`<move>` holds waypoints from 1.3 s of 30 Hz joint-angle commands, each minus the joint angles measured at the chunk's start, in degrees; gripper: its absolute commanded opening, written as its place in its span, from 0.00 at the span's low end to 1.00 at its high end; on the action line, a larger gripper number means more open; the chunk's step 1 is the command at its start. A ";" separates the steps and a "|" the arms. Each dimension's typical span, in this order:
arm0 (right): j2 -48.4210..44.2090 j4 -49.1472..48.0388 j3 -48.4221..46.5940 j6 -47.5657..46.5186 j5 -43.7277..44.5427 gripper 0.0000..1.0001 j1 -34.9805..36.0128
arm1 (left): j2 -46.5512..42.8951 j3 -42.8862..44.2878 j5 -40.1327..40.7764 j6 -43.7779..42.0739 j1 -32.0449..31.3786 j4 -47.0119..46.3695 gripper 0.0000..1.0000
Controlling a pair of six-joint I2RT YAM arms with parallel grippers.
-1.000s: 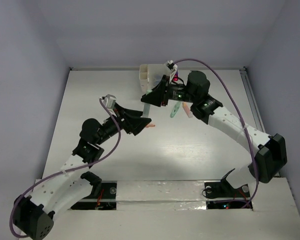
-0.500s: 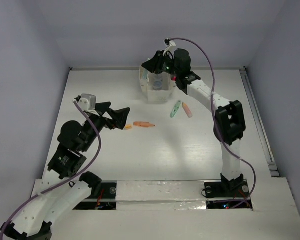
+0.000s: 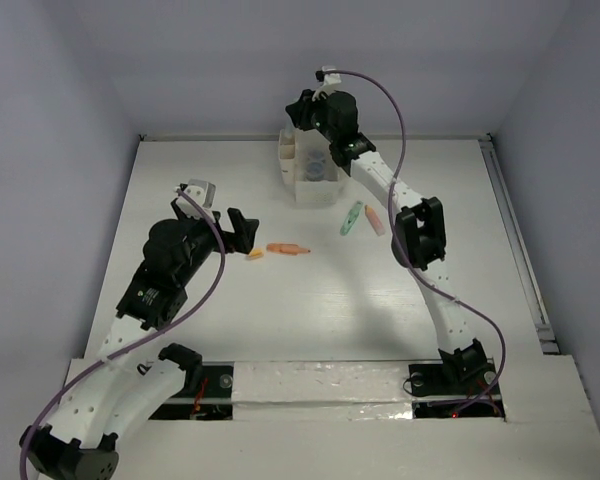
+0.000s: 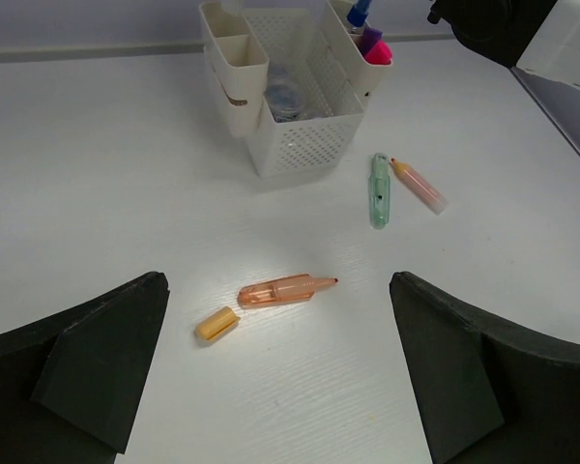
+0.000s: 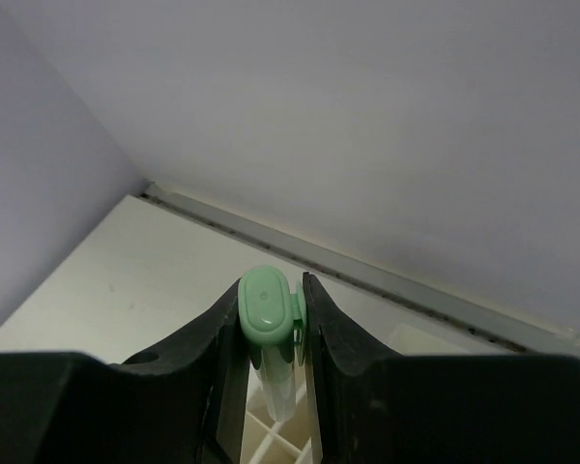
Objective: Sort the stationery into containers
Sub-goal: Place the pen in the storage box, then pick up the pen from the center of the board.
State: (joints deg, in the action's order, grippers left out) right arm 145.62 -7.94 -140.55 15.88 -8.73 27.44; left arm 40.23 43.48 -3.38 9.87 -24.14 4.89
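At the bottom of the top view both arm bases sit along the near edge of the white table [image 3: 310, 320], which is matte and evenly lit, with pale lavender walls [image 3: 280, 60] closing it in on the left, right and far sides. The left gripper [image 3: 244, 228] hovers left of centre, its fingers [image 4: 97, 358] spread wide and holding nothing. Just beyond them, in the middle of the left wrist view, lies an orange marker [image 4: 282, 289] with its loose orange cap [image 4: 217, 323] a little apart to its left. Farther on and to the right, a mint green marker [image 4: 379, 190] and a peach marker [image 4: 418, 185] lie near each other, their far ends almost meeting. Behind them, near the back wall, stands the white organizer [image 4: 304, 150]. A round tub [image 4: 284, 98] sits in its middle compartment, and a blue-capped bottle [image 4: 360, 14] and a pink marker [image 4: 375, 50] sit in a right side compartment. The right gripper [image 3: 305, 108] hangs over it, clamped on an upright green-capped marker [image 5: 268, 307]. Broad white stretches run down the left side, across the lower centre and on the right up to a rail [image 3: 507, 215] at the table's right edge.
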 commanded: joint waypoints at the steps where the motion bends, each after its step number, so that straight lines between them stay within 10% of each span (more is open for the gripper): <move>1: -0.08 -2.16 -2.62 -4.19 2.49 0.00 -0.02 | -0.24 0.20 -2.07 -0.90 0.94 -2.78 0.99; 9: 1.95 -2.16 -1.05 -5.24 1.70 0.00 -0.02 | 0.91 0.29 -3.65 -0.82 2.61 -3.13 0.99; 17: 0.90 -3.48 -0.25 -5.42 -0.58 0.59 -0.02 | 1.87 0.29 -4.45 -0.73 3.14 -2.95 0.99; 23: -4.10 -2.87 -0.17 -4.45 -2.96 0.77 -0.02 | 1.96 0.28 -4.45 -0.64 3.66 -3.04 0.99; 27: -13.85 -3.56 8.95 -4.19 -3.66 0.75 -0.02 | 1.52 0.11 -4.27 -0.46 3.66 -3.04 0.99; 34: -41.71 -6.12 46.38 -1.65 -0.86 0.15 -0.02 | 0.12 -0.33 -5.93 0.33 3.66 -3.48 0.99; 39: -53.59 3.17 65.10 1.77 8.11 0.05 -1.07 | -0.15 -0.42 -12.78 2.87 3.66 -4.53 0.99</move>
State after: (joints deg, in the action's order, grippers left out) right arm 94.45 -10.04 -82.76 14.92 -6.68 27.29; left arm 40.80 43.48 -10.74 10.87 -20.86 3.86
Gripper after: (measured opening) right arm 0.054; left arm 0.989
